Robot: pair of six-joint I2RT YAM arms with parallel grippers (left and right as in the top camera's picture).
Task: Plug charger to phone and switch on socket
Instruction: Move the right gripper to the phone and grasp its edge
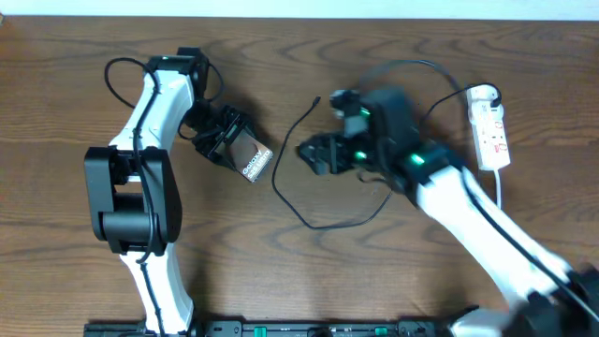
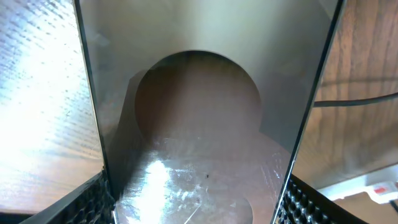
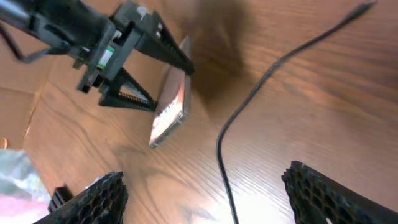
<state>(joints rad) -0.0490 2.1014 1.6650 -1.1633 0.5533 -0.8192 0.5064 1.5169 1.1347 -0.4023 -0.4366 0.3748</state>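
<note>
My left gripper is shut on the phone, whose white label strip points toward the table's middle. In the left wrist view the phone's glossy dark face fills the space between both fingers. The charger loops as a thin black cable across the middle of the table, with its plug tip lying free at the far end. My right gripper hovers open just right of that cable. In its wrist view the cable runs between the spread fingers without touching them. The white socket lies at the far right.
The wooden table carries little else. A white cord trails from the socket toward the front. Thicker black robot cables curl by the left arm's wrist. The right arm crosses the front right.
</note>
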